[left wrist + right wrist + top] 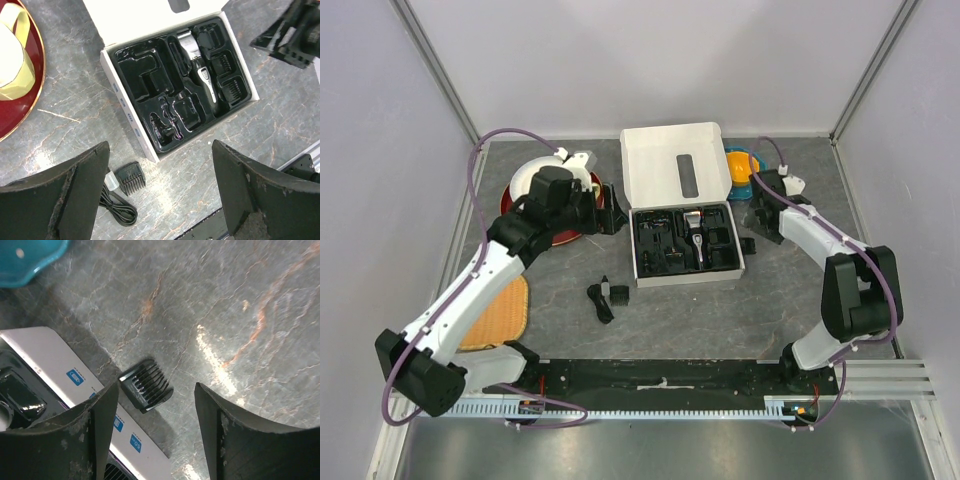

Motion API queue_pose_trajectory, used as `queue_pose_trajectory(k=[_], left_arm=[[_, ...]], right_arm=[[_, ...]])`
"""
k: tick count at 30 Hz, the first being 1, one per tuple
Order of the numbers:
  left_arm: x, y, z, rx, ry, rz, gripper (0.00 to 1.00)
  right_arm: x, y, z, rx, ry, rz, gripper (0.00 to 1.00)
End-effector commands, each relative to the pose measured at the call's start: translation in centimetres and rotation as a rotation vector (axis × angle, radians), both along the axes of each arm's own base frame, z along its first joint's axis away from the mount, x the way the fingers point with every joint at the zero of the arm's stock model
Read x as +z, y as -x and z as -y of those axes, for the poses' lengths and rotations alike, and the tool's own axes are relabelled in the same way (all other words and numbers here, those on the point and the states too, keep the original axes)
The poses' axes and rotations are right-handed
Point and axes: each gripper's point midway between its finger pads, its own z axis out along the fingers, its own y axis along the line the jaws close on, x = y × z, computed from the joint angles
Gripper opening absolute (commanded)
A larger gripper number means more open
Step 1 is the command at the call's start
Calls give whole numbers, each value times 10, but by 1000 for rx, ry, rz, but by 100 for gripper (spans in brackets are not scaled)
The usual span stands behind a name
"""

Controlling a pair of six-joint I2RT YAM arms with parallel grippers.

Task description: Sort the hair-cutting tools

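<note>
Just beside the box wall point(55, 360), one comb attachment point(146, 385).

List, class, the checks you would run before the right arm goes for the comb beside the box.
1. Right tool open, empty: ok.
2. Comb beside the box lies flat on the table, unobstructed: ok.
3. Left tool open, empty: ok.
4. Clipper seated in the tray: ok.
5. Second comb and cable lie outside the box: not ok.
6. Which free tray slot fits the comb: cannot tell.
</note>
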Motion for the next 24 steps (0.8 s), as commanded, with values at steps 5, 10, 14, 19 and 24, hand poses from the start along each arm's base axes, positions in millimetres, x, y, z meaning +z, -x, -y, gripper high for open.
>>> queue_pose_trajectory(k=[5, 10, 14, 19, 24], left_arm=[[29, 9, -9, -66, -18, 134, 89], [23, 11, -5, -82, -5, 115, 89], [20, 11, -2, -92, 3, 101, 90], [15, 11, -2, -88, 1, 86, 89], [12, 11, -3, -81, -2, 81, 89]], right_arm=[[-23, 3, -44, 116, -94, -55, 69], [-27, 9, -68, 161, -127, -68, 68], [-22, 9, -72, 162, -136, -50, 68], [-19, 10, -58, 70, -94, -34, 69], [-12, 15, -46, -74, -104, -15, 74]])
